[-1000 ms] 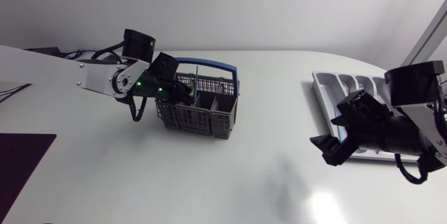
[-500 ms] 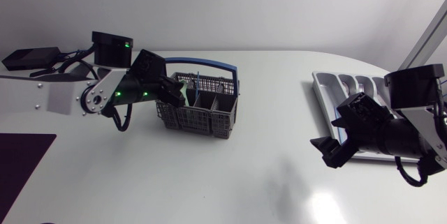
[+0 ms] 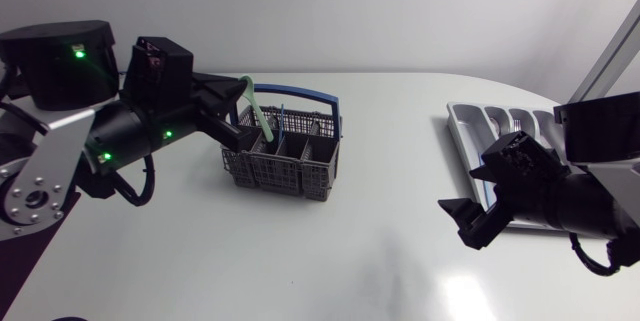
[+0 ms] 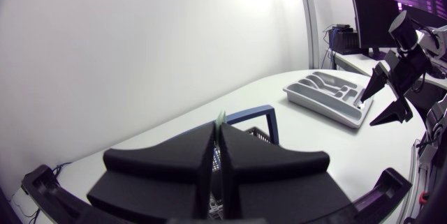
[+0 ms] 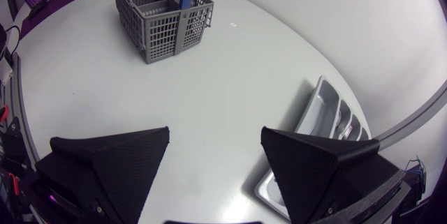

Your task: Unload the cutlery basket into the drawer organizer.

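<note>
Clamping a green utensil at the basket (blue item inside), left hand; right hand apart near organizer.

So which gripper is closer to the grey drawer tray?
Right. The right gripper hangs open close beside the drawer organizer; the left gripper is across the table at the cutlery basket, shut on a green utensil.
</note>
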Robot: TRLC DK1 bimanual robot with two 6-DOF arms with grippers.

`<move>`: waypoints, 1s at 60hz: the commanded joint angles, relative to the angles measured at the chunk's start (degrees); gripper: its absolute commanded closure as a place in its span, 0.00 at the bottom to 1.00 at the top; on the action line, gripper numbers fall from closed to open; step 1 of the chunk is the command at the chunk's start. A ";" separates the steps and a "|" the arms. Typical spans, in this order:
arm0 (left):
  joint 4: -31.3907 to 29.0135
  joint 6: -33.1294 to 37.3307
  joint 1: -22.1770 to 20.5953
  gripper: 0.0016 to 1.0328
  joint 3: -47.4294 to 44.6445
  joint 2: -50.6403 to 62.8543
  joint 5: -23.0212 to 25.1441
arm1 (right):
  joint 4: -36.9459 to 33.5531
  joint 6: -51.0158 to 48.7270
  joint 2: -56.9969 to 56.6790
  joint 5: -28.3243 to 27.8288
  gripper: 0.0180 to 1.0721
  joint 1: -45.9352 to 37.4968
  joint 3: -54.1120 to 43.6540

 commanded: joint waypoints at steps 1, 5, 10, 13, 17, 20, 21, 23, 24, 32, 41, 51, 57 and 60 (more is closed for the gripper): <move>-1.68 -2.16 -0.48 0.97 1.36 -2.57 -0.79 | -1.17 2.47 -1.26 0.95 0.10 1.73 1.77; -3.97 -4.36 -0.66 0.97 3.20 -3.27 -0.79 | -2.05 3.44 -2.23 1.21 0.10 3.14 2.65; -8.28 -6.91 -1.80 0.97 6.01 -3.10 -0.79 | -3.55 4.84 -3.28 1.57 0.10 5.16 4.14; -10.65 -8.84 -2.33 0.97 7.60 -2.66 -0.70 | -4.42 5.72 -3.72 1.65 0.10 6.30 5.46; -13.90 -11.30 -3.65 0.97 9.97 -1.43 -0.53 | -5.39 6.95 -3.90 1.65 0.10 7.97 7.04; -16.63 -13.59 -4.79 0.97 12.08 -0.02 -0.17 | -5.74 8.45 -3.63 1.65 0.10 9.56 8.36; -17.24 -14.20 -4.96 0.97 12.52 0.42 0.09 | -5.74 8.80 -3.54 1.65 0.11 10.00 8.71; -18.73 -15.70 -5.14 0.97 13.84 1.47 1.06 | -5.83 9.59 -2.93 1.65 0.11 10.96 9.50; -19.61 -16.84 -5.14 0.97 14.72 2.09 1.76 | -5.83 9.94 -2.49 1.74 0.11 11.49 9.94; -24.10 -21.58 -6.37 0.97 18.93 6.22 4.48 | -5.39 13.37 1.11 1.74 0.14 15.53 13.02; -27.26 -25.36 -7.42 0.97 21.75 10.09 8.26 | -3.63 15.92 6.12 1.57 0.15 19.14 16.71; -28.23 -27.30 -7.78 0.97 22.98 12.55 10.81 | -1.35 16.62 12.19 0.69 0.19 21.16 20.05; -28.31 -28.88 -7.34 0.97 23.68 14.48 13.19 | 0.15 16.71 15.09 0.69 0.19 22.83 21.63; -28.31 -29.58 -7.16 0.97 24.03 15.45 14.15 | 0.85 16.88 16.85 0.42 0.20 23.62 22.51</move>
